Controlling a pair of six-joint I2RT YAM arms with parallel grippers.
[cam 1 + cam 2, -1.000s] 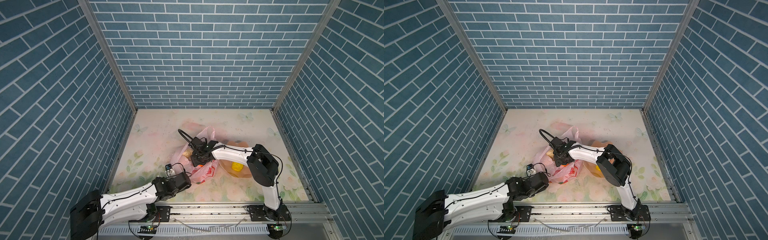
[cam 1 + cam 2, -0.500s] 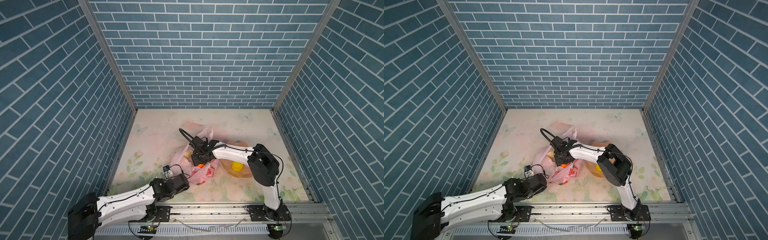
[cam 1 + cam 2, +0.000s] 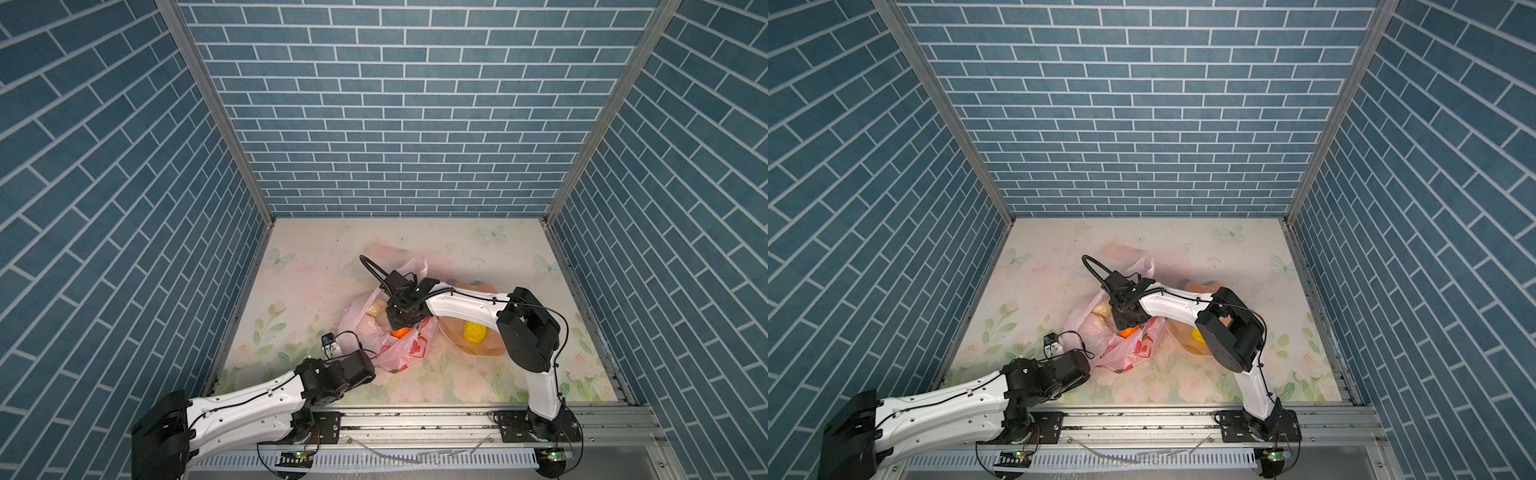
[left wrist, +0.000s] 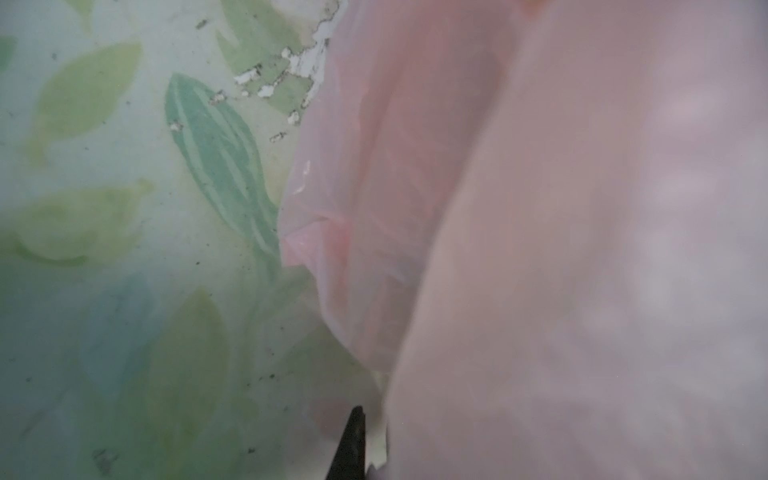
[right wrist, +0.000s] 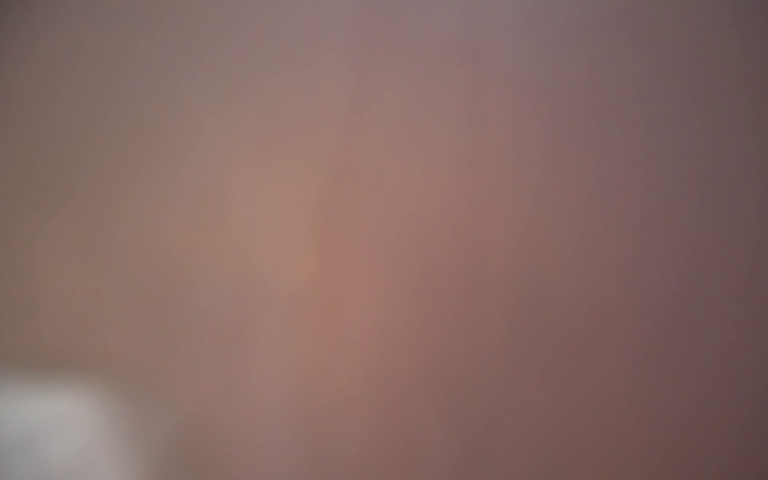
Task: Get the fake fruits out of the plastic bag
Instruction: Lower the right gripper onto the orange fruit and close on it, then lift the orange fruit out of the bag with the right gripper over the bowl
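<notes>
Compared with a second ago, the right gripper (image 3: 400, 322) has shifted slightly sideways in the plastic bag (image 3: 409, 348), lower centre in a top view, right over the orange ball (image 3: 401, 332). Its jaws are hidden, so I cannot tell their state. The left gripper (image 3: 372, 362) is pinching the bag's near edge, probably anchoring it open.

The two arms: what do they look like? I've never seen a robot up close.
Both the left arm and the right arm have smooth white shells between chunky black joints. Thin black cables run along them, and one cable loops up over the right wrist. Each stands on a black base bolted to a silver rail, with small green lights below.
</notes>
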